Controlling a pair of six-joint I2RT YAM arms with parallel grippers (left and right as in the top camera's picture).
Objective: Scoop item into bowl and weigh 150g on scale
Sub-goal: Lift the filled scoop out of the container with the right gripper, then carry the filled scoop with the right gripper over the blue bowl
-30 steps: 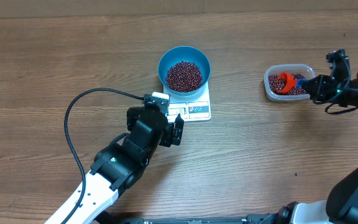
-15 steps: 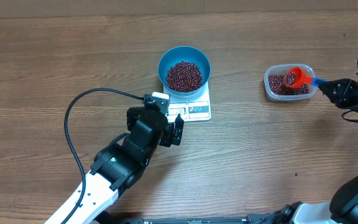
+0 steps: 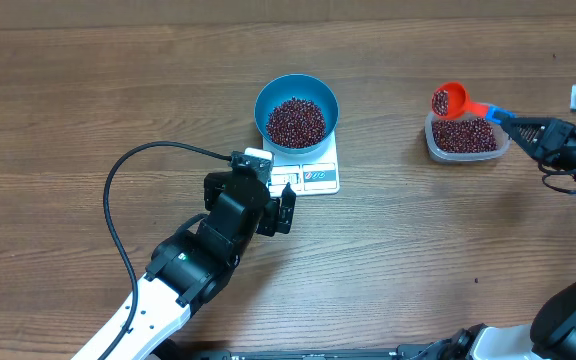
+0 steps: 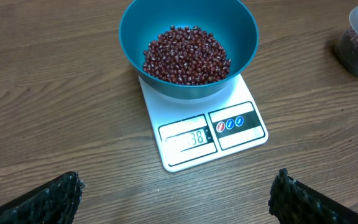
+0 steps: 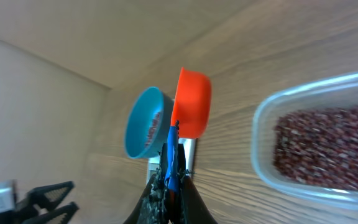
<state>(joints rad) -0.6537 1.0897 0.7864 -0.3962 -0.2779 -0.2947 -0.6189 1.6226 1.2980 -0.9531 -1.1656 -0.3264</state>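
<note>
I've got the right gripper (image 3: 516, 124) clenched on the blue handle of the red scoop (image 3: 449, 100). The scoop's long axis runs right to left, with the cup pointing left over the far-left edge of the clear tub (image 3: 430, 138). Mid-table, the blue bowl (image 3: 264, 100) sits on the far end of the white scale (image 3: 320, 178), whose display edge faces near. Inside the bowl, the beans (image 3: 296, 121) are tiny, maroon and loosely mounded. The left gripper (image 4: 176, 193) hangs spread wide and empty, just near of the scale.
</note>
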